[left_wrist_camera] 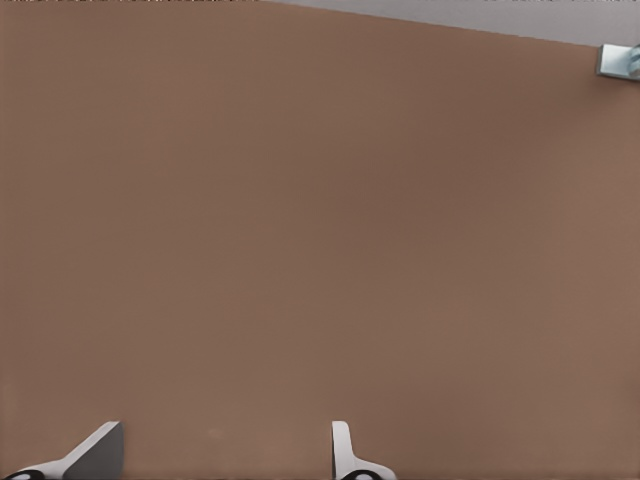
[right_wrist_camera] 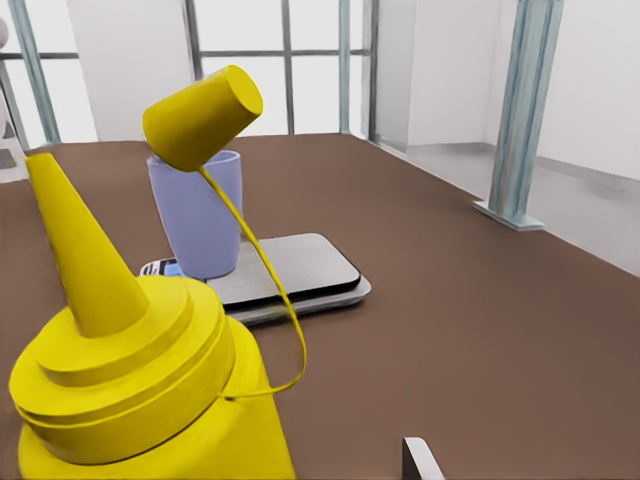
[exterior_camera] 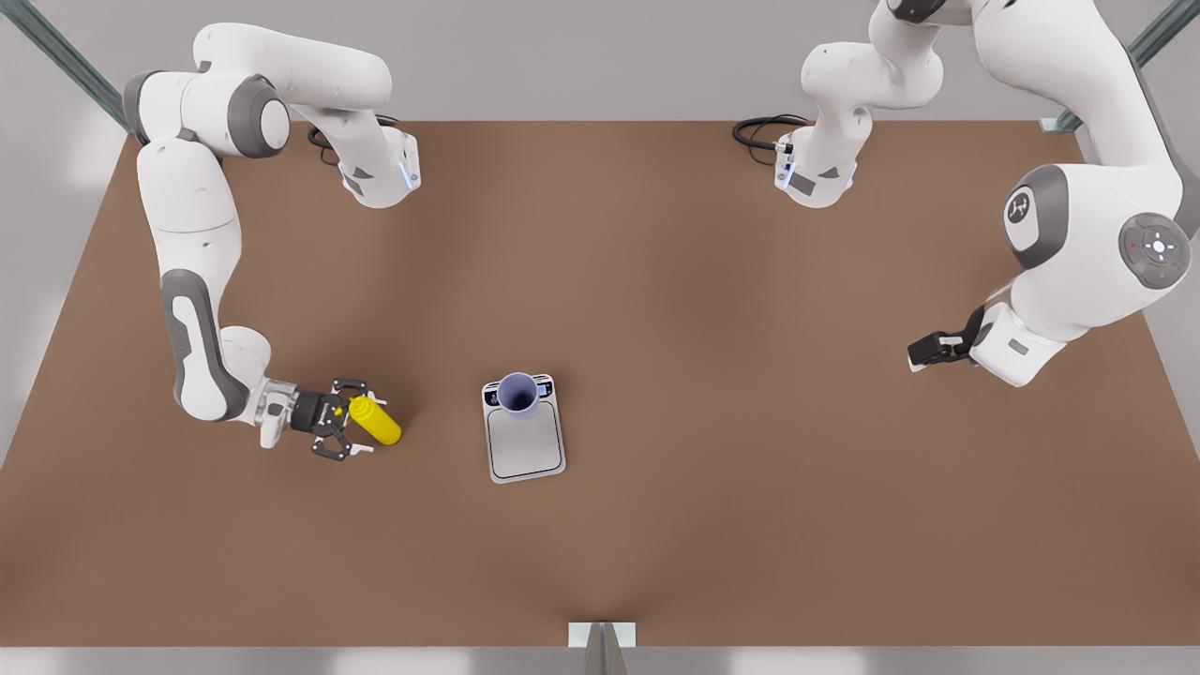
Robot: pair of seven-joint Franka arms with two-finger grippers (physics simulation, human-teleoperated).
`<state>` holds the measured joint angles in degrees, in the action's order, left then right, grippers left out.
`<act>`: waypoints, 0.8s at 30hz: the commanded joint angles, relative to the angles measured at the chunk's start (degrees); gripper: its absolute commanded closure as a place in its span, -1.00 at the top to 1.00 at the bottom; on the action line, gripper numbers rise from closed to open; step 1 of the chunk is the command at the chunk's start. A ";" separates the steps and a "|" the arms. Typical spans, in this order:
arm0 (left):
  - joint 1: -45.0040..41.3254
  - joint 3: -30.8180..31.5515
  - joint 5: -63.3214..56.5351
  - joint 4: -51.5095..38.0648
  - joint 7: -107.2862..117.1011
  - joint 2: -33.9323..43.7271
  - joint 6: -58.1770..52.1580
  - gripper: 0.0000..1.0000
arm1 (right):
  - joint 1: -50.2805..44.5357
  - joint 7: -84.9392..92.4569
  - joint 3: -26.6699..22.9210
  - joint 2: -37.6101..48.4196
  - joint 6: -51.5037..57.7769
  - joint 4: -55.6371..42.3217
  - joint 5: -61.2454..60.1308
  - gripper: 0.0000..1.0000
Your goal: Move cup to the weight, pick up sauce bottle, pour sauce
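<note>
The sauce bottle (exterior_camera: 375, 421) sits between the fingers of the right tool (exterior_camera: 341, 419), on the front view's left. The fingers look spread around its top end, and I cannot tell if they squeeze it. Its little cap (right_wrist_camera: 203, 116) hangs off on a thin strap. Toward the middle, the cup (exterior_camera: 517, 392) stands upright on the weight (exterior_camera: 525, 437), at the end with the dark panel. The left tool (exterior_camera: 923, 352) waits on the front view's right, well apart, fingers spread over bare brown counter (exterior_camera: 712, 309). Around the counter are pale walls, big windows (right_wrist_camera: 300, 60) and a metal post (right_wrist_camera: 520, 110).
</note>
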<state>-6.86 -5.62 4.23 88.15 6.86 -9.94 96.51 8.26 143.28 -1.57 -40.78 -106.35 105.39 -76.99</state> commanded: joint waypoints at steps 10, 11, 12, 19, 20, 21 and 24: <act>0.00 0.00 -0.01 -0.08 0.18 0.00 0.08 1.00 | -0.09 -0.98 0.16 -0.09 0.00 -0.36 -0.18 1.00; -0.09 0.00 -0.01 -0.44 0.18 0.00 0.00 1.00 | -0.09 -0.90 0.08 -0.09 0.00 -0.36 -0.18 1.00; 0.00 0.00 -0.01 -0.44 0.26 0.00 0.00 1.00 | 0.00 -0.81 0.08 -0.09 0.00 -0.27 -0.09 1.00; -0.09 0.09 -0.01 -0.52 0.44 0.00 0.00 1.00 | 3.42 -0.11 0.08 1.23 2.55 2.01 1.67 1.00; -0.17 0.09 -0.01 -0.52 0.53 -0.08 0.00 1.00 | 4.83 -0.19 0.08 1.93 2.64 3.15 3.60 1.00; -0.35 0.09 -0.01 -0.52 0.53 -0.08 0.08 1.00 | 6.94 -0.19 0.08 2.55 2.72 3.51 6.94 1.00; -0.44 0.09 -0.27 -0.52 0.53 -0.08 0.35 1.00 | 14.58 -7.56 -0.19 5.80 5.62 2.11 20.38 1.00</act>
<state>-7.27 -5.54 4.10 87.63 7.38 -10.05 96.86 23.61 131.37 -2.08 -33.16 -99.30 105.64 -53.39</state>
